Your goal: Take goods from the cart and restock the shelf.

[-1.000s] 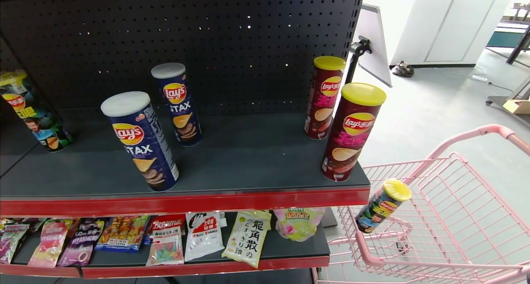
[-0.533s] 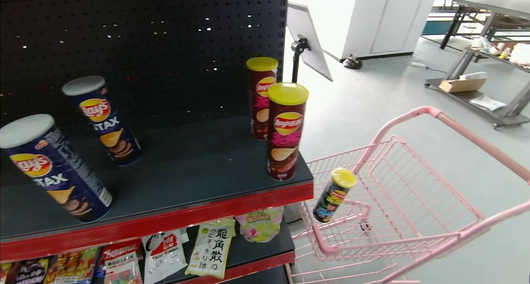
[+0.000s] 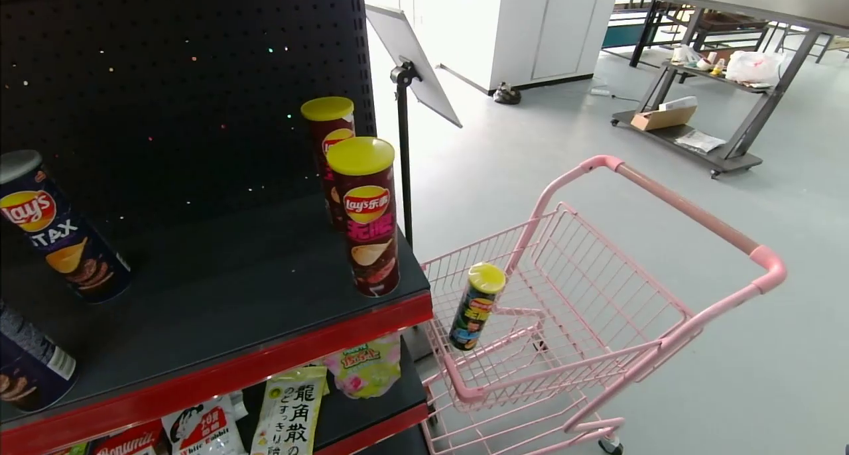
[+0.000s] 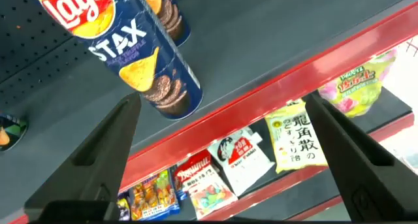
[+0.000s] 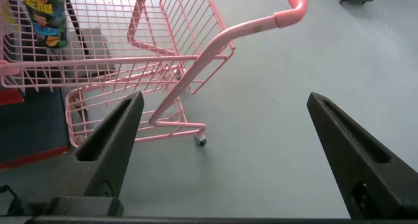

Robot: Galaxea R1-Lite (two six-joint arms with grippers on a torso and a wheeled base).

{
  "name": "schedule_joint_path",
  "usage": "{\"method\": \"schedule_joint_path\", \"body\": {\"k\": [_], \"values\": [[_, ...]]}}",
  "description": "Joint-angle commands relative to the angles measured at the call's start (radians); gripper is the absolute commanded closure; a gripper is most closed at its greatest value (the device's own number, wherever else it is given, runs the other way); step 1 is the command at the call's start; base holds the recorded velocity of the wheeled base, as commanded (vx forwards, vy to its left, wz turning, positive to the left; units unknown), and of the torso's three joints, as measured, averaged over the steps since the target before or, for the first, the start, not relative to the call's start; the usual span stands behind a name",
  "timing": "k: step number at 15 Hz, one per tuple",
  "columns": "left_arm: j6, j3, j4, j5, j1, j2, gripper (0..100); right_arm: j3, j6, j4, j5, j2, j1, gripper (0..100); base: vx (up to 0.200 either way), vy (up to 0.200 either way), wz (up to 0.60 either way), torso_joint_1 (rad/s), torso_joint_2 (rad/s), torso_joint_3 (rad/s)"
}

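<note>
Cart: you've got one yellow-lidded can (image 3: 477, 306) to grab, lower middle of the head view, in the pink cart (image 3: 683, 206).
Shelf: the shelf (image 3: 232, 276) has gaps.
Fingers: left gripper (image 4: 219, 103) and right gripper (image 5: 225, 96) are both spread wide, empty.

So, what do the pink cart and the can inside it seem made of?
Pink cart: likely metal wire, glossy pink coating; thin rods form a grid.
Can: probably a cardboard tube with printed glossy wrap and yellow plastic lid; not certain.
</note>
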Motion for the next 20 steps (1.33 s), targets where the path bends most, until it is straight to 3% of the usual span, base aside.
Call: {"method": "schedule_joint_path", "body": {"k": [1,2,4,7,20], "values": [[0.001,0.002,0.000,0.001,0.000,-0.003,0,0.007,-0.002,0.001,-0.001,-0.014,0.001,0,0.000,0.000,0.00,-0.095,0.27,0.144],[0.001,0.005,0.000,0.001,0.000,-0.008,0,0.014,-0.002,0.001,-0.001,-0.020,0.001,0,0.000,0.000,0.00,-0.149,0.33,0.207],[0.052,0.026,0.000,-0.013,0.000,-0.049,0,0.022,-0.002,0.001,-0.001,-0.034,0.001,0,0.000,0.000,0.00,-0.129,0.35,0.208],[0.070,0.043,0.002,-0.032,0.000,-0.086,0,0.027,-0.004,0.001,-0.001,-0.045,0.001,0,0.000,0.000,0.00,-0.139,0.36,0.222],[0.067,0.028,-0.003,-0.039,0.000,-0.074,0,0.037,-0.008,-0.001,0.000,-0.042,0.003,0,0.000,0.000,0.00,-0.153,0.47,0.310]]}}
